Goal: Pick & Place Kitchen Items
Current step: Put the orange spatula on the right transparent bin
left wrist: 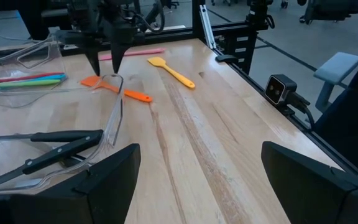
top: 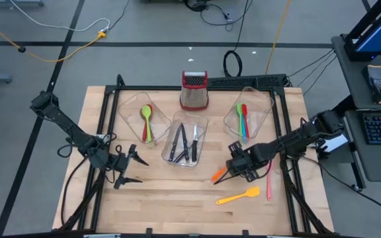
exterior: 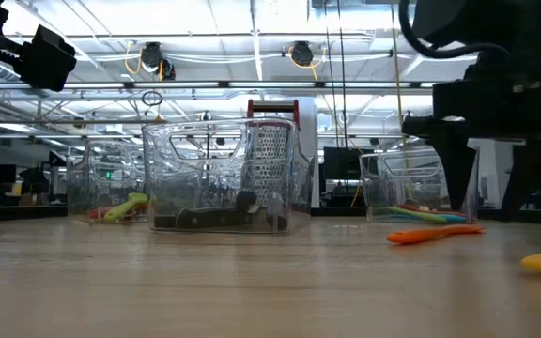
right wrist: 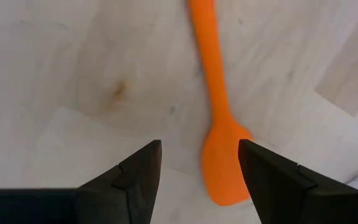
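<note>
An orange spatula (top: 218, 175) lies flat on the wooden table, right of the middle. My right gripper (right wrist: 199, 168) hangs open just above its blade (right wrist: 225, 163), fingers pointing down and touching nothing. A yellow spatula (top: 239, 196) and a pink utensil (top: 268, 182) lie on the table nearby. My left gripper (top: 141, 170) waits open above the table's left half, with nothing between its fingers. The middle clear tub (top: 185, 144) holds black-handled knives. The left tub (top: 144, 119) holds a green spoon and a red utensil. The right tub (top: 247, 116) holds several coloured utensils.
A steel box grater with a red top (top: 194, 89) stands at the far middle, behind the tubs. A black metal frame (top: 286, 125) runs along the table's sides. Bare wood (top: 177, 198) lies along the near edge, left of the yellow spatula.
</note>
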You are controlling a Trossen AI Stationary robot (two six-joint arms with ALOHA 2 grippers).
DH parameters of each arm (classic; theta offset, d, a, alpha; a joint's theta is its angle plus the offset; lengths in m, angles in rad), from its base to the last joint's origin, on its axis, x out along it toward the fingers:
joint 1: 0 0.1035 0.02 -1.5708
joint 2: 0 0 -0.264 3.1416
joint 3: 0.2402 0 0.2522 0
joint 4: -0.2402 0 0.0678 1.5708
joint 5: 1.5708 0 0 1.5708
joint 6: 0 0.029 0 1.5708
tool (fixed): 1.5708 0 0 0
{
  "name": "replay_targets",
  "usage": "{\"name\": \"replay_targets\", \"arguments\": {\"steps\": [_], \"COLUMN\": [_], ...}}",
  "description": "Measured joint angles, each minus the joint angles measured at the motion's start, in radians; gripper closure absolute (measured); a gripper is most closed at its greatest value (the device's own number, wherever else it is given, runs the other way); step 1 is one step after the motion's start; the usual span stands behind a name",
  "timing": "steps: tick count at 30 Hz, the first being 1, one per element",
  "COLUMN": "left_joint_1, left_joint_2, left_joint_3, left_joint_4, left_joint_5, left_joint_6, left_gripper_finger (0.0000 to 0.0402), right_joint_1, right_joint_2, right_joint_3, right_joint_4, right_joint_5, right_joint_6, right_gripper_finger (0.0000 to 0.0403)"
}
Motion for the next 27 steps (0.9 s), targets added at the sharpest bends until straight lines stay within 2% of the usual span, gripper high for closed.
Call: {"name": "replay_targets", "arguments": {"steps": [9,13,21,27], "left_joint_1": [0.0,0.0,0.0,0.0], "left_joint_2": [0.0,0.0,0.0,0.0], "left_joint_3": [0.0,0.0,0.0,0.0], "left_joint_4": [0.006,0.008,0.009,0.018], "left_joint_5": [0.0,0.0,-0.001,-0.01], "left_joint_6": [0.001,0.002,0.002,0.001], "left_gripper_finger": [0.0066,0.0066,0.0066,0.0066], "right_joint_1": [0.014,0.014,-0.014,-0.058], "right_joint_2": [0.0,-0.001,0.009,0.036], "right_joint_3": [0.001,0.002,0.001,0.0], "right_joint_4": [-0.014,-0.033,-0.033,0.033], "right_joint_5": [0.007,0.053,0.041,0.021], "right_joint_6": [-0.066,-0.112,-0.161,-0.214], "right_gripper_finger": [0.0193,0.0193,0.0193,0.0193]}}
